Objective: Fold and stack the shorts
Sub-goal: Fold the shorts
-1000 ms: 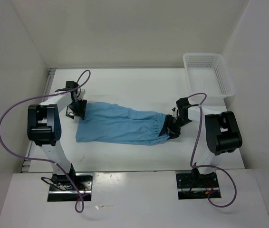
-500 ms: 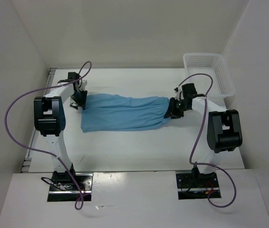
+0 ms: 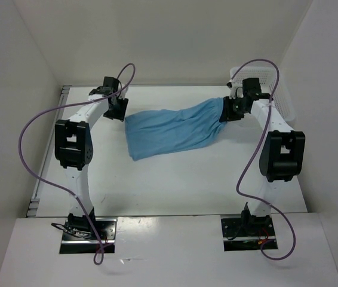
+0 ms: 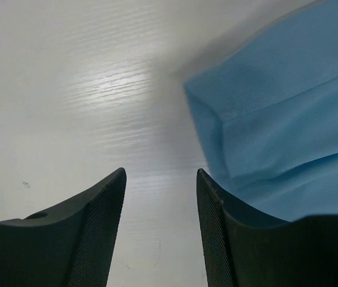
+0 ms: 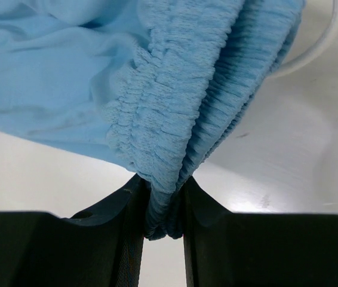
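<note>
The light sky-blue shorts [image 3: 175,127] lie stretched across the far part of the table, slanting from the waistband at the far right down to the leg hems at the left. My right gripper [image 3: 227,111] is shut on the gathered elastic waistband [image 5: 175,149]. My left gripper [image 3: 120,109] is open and holds nothing. It sits just left of the leg hem corner [image 4: 208,119], over bare table. The white drawstring does not show.
A white plastic mesh basket [image 3: 276,89] stands at the far right corner, right behind the right arm. White walls close in the table at the back and on both sides. A white curved edge [image 5: 318,42] shows behind the waistband in the right wrist view.
Both arms have moved toward the back of the table, the right one carrying the shorts with it. The left gripper is still open and now stands beside the leg hem.
</note>
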Motion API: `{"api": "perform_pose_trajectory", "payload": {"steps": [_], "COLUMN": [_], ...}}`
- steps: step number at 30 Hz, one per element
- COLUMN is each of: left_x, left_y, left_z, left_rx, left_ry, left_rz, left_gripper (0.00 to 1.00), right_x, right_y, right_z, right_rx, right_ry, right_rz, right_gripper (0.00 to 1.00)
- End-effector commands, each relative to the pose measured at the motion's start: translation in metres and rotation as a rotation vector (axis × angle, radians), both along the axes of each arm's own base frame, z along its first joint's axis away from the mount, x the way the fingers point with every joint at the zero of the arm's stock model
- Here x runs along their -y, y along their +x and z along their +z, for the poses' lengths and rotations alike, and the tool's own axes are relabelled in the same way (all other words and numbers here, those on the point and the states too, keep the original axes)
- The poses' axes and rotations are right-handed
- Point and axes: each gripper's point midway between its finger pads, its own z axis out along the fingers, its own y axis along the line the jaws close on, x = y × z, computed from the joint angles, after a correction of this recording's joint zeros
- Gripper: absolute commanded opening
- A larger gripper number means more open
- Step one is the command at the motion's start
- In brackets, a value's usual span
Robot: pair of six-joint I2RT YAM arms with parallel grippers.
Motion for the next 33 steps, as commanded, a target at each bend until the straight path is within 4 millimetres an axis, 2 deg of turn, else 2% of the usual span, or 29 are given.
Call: {"api": "perform_pose_trajectory", "payload": {"steps": [1, 2, 4, 5, 6, 7, 8, 9, 11, 12, 15, 17, 18, 21, 22, 24, 25, 26, 27, 28, 30, 31, 33], "left_x": [-0.002, 0.003, 0.015, 0.02, 0.029, 0.031, 0.041, 0.049, 0.061, 0.068, 0.08, 0.084, 0.086, 0.094, 0.094, 0.094, 0.094, 0.094, 0.094, 0.094, 0.096, 0.096, 0.095], "left_y": [0.002, 0.002, 0.0, -0.003, -0.005, -0.005, -0.007, -0.009, -0.012, -0.014, -0.016, -0.021, -0.022, -0.027, -0.028, -0.029, -0.026, -0.027, -0.027, -0.027, -0.027, -0.027, -0.028], "left_z": [-0.015, -0.016, -0.02, -0.023, -0.027, -0.027, -0.031, -0.031, -0.036, -0.04, -0.046, -0.053, -0.055, -0.064, -0.068, -0.073, -0.07, -0.074, -0.074, -0.074, -0.074, -0.074, -0.078], "left_rx": [-0.032, -0.034, -0.046, -0.058, -0.069, -0.07, -0.082, -0.085, -0.102, -0.113, -0.133, -0.156, -0.157, -0.183, -0.192, -0.201, -0.192, -0.201, -0.201, -0.201, -0.202, -0.202, -0.211], "left_ry": [-0.012, -0.038, -0.067, -0.097, -0.106, -0.116, -0.135, -0.145, -0.177, -0.188, -0.228, -0.252, -0.26, -0.282, -0.282, -0.281, -0.282, -0.281, -0.281, -0.281, -0.29, -0.29, -0.289], "left_rz": [-0.002, -0.017, -0.044, -0.061, -0.079, -0.084, -0.108, -0.126, -0.154, -0.169, -0.199, -0.209, -0.213, -0.231, -0.23, -0.228, -0.23, -0.228, -0.228, -0.228, -0.232, -0.232, -0.231], "left_gripper": [0.59, 0.6, 0.62, 0.65, 0.66, 0.66, 0.67, 0.67, 0.69, 0.69, 0.69, 0.69, 0.67, 0.61, 0.6, 0.53, 0.53, 0.53, 0.52, 0.52, 0.51, 0.5, 0.46], "right_x": [0.025, 0.03, 0.036, 0.019, 0.013, -0.001, -0.015, -0.043, -0.066, -0.088, -0.115, -0.14, -0.16, -0.185, -0.196, -0.21, -0.217, -0.227, -0.228, -0.236, -0.251, -0.261, -0.275], "right_y": [0.019, 0.03, 0.038, 0.038, 0.04, 0.036, 0.034, 0.029, 0.021, 0.015, 0.01, 0.006, 0.003, 0.005, 0.002, 0.002, 0.002, 0.001, 0.003, 0.001, -0.004, -0.011, -0.016], "right_z": [0.031, 0.051, 0.058, 0.061, 0.066, 0.064, 0.064, 0.061, 0.055, 0.051, 0.046, 0.049, 0.051, 0.053, 0.042, 0.038, 0.026, 0.027, 0.025, 0.017, 0.021, 0.015, 0.024], "right_rx": [0.088, 0.142, 0.179, 0.204, 0.224, 0.225, 0.235, 0.249, 0.255, 0.263, 0.28, 0.307, 0.326, 0.358, 0.347, 0.348, 0.328, 0.334, 0.332, 0.321, 0.34, 0.334, 0.36], "right_ry": [-0.153, -0.185, -0.31, -0.364, -0.419, -0.443, -0.46, -0.479, -0.499, -0.515, -0.538, -0.537, -0.53, -0.539, -0.541, -0.533, -0.533, -0.521, -0.522, -0.518, -0.501, -0.502, -0.473], "right_rz": [0.049, 0.049, 0.072, 0.147, 0.165, 0.211, 0.247, 0.297, 0.355, 0.412, 0.468, 0.511, 0.545, 0.572, 0.601, 0.615, 0.622, 0.624, 0.625, 0.633, 0.659, 0.683, 0.708], "right_gripper": [0.02, 0.02, 0.02, 0.02, 0.02, 0.02, 0.02, 0.02, 0.02, 0.02, 0.02, 0.03, 0.03, 0.04, 0.04, 0.04, 0.04, 0.04, 0.04, 0.04, 0.04, 0.04, 0.03]}}
